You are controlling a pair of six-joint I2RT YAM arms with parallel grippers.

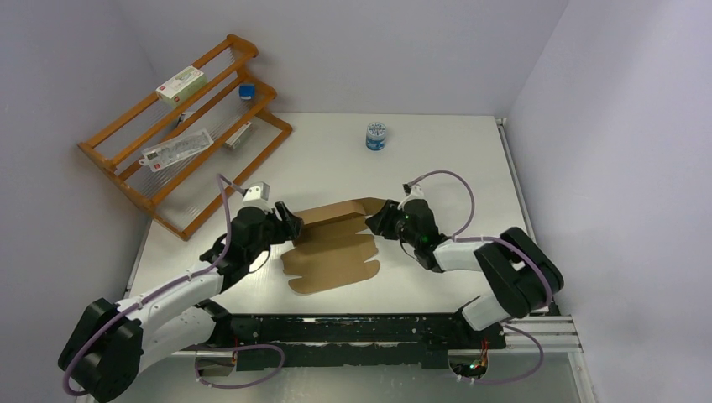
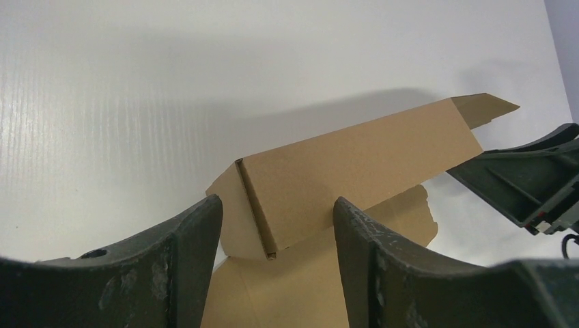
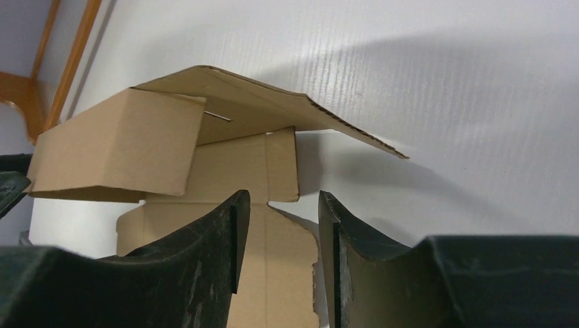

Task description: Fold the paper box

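**Paper box half raised between two spread end effectors, contact unclear**

The paper box (image 1: 332, 245) lies mid-desk, between the two arms. Its near part is flat on the white desk (image 1: 437, 168). Its far panel is lifted and folded over, which shows best in the left wrist view (image 2: 355, 160).

The left end effector (image 1: 290, 222) is at the box's left end with its jaws spread wide. In its wrist view (image 2: 276, 205) the creased end of the raised panel sits between the fingers (image 2: 194, 246). I can't tell whether either finger touches the cardboard, since the fingertips and the box edge overlap there.

The right end effector (image 1: 375, 220) is at the right end, jaws apart with a narrower gap. In its wrist view (image 3: 281, 201) a flat flap and a notch of the box (image 3: 116, 143) lie just beyond the tips, with the top flap tilted overhead. Contact is unclear here too.

The underside of the raised panel is hidden in the top view. The near flaps are cut off at the bottom edge of both wrist views.

A wooden rack (image 1: 109, 134) stands far left and holds white cartons (image 1: 180, 84); their print is too small to read. A small blue-white jar (image 1: 377, 135) stands at the far side, well apart from the box.
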